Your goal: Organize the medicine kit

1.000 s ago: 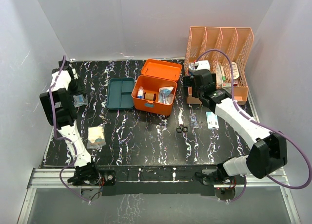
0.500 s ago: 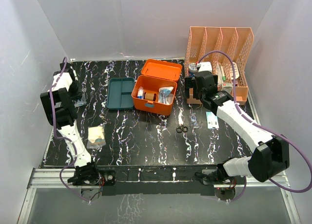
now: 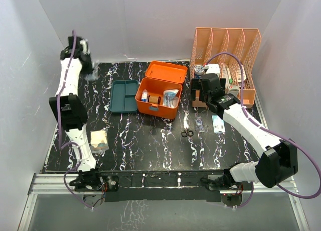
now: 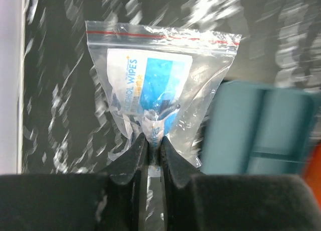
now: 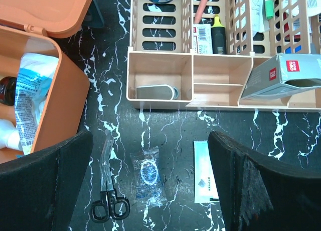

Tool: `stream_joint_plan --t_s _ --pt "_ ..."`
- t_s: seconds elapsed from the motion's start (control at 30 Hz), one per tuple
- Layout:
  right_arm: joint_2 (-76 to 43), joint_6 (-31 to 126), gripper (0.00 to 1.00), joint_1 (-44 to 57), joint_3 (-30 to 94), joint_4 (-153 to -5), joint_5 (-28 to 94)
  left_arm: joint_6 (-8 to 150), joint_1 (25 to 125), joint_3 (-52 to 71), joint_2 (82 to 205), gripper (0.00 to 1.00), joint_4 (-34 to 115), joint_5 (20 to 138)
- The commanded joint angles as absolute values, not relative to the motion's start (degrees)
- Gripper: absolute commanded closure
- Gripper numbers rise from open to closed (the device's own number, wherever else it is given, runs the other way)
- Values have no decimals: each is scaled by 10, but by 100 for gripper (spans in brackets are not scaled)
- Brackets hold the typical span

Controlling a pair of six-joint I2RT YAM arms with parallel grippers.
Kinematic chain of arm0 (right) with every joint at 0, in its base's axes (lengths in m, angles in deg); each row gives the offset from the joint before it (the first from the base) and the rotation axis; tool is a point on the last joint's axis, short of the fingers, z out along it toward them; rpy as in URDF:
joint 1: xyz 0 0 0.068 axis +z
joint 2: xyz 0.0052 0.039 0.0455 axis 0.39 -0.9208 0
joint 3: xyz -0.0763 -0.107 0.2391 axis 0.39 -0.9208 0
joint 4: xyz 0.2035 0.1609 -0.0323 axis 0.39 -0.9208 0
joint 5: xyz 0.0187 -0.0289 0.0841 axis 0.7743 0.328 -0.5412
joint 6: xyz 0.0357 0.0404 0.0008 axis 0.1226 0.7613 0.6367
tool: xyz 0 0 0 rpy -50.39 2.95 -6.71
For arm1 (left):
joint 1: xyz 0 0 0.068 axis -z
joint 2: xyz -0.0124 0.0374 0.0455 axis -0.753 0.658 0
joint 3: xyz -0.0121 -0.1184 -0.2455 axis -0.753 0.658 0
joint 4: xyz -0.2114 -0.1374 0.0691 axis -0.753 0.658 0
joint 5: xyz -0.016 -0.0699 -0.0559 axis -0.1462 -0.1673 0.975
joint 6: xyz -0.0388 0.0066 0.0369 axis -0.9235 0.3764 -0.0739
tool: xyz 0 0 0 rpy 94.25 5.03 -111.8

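Your left gripper [image 4: 150, 143] is closed down tight on the lower edge of a clear zip bag of alcohol wipes [image 4: 150, 75]. The fingers [image 4: 134, 158] sit almost together, with only the plastic between them. In the top view that arm reaches up high over the rear-left corner of the marbled table [image 3: 150, 150], and the bag shows there only as a blur.

Your right gripper [image 5: 150, 140] is spread as wide as it goes and has nothing in it. It hangs above the strip of table between the medicine kit [image 3: 155, 109] and the peach slatted organizer [image 3: 225, 55]. Below it lie black-handled scissors [image 5: 108, 191], a small clear-wrapped packet [image 5: 147, 176] and a white sachet [image 5: 205, 173], none of them touching the fingers.

The medicine kit stands at the middle of the table, toward the back. Its lid [image 3: 166, 71] is swung open and tilted rearward. Inside you can see bottles and blue-and-white packets. The teal tray [image 3: 120, 98] is out of the box, flat on the table just to the kit's left. A flat pale packet [image 3: 99, 140] lies near the front-left edge, well apart from the kit.
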State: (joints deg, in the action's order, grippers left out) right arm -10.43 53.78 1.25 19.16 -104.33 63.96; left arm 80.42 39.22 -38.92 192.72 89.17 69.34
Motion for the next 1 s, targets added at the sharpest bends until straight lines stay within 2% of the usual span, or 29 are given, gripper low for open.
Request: stream_joint_plan --t_s 0.0,0.1,0.27,0.5,0.83,0.97 --pt "-89 567 2 10 197 -1033 680 812 517 -535 1897 96 944 763" --pt "-89 573 2 9 201 -1042 687 804 581 -569 1912 99 962 803" --pt "-77 575 2 9 200 -1050 685 797 660 -536 1897 100 955 850" --pt "-76 570 2 9 201 -1048 670 780 717 -512 1883 100 969 847" --pt "-86 567 2 9 198 -1037 664 697 770 -318 1792 100 920 846" --pt "-88 565 2 9 198 -1036 663 666 778 -307 1800 100 904 844"
